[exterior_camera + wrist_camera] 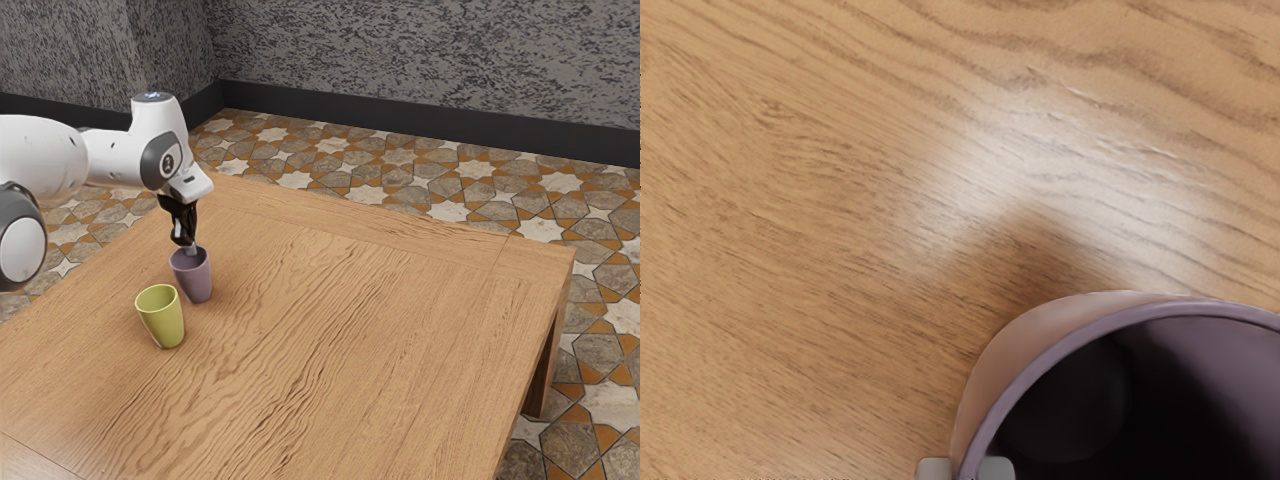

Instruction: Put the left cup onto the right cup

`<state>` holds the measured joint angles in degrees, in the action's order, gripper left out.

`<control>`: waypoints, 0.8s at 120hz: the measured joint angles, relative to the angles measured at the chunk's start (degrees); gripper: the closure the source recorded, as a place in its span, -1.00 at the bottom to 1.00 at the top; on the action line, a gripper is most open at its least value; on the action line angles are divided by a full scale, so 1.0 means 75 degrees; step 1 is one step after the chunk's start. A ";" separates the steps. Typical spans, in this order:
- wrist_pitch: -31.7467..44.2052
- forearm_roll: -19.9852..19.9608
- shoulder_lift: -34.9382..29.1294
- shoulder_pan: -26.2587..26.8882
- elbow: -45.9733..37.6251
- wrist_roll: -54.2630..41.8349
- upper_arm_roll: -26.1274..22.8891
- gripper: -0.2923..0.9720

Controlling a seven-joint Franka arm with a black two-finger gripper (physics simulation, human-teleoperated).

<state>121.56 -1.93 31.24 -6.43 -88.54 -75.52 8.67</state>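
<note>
Saw the black two-finger gripper point(188, 246) in the upper left of the exterior view, pointing fingers-down from a white jointed arm point(110, 155) cut off by the left edge. Found it at the far rim of a mauve tapered cup point(192, 278), upright on a broad wooden table point(350, 330), left of centre. Made out little of the finger spacing there, the dark fingers merging over the rim. Caught, in the wrist view, two pale grey fingertips point(933, 468) cropped by the frame edge, one outside and one inside the cup's wall, both against it: a narrow grip pinching the mauve cup by its rim. Got only part of that cup there, the rest cut off and its inside lost in shadow. Could not tell whether its base touched the table or hung just clear. Noted a yellow-green tapered cup point(161, 316) upright just beside the mauve one, lower and further left in the exterior view, close but apart. Glimpsed a patterned tile floor point(450, 180) and a rough grey wall point(400, 50) beyond the table, with the table's near edge cropped at the bottom of the frame.
</note>
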 joint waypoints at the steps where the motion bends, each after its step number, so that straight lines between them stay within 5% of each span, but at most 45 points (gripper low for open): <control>1: 0.0000 0.0000 -0.0008 0.0000 -0.0003 0.0001 0.0001 0.71; 96: -0.0216 0.0014 -0.1416 0.0178 -0.0791 0.0227 0.0026 0.71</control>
<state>119.94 -1.82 20.63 -5.09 -94.47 -73.82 8.86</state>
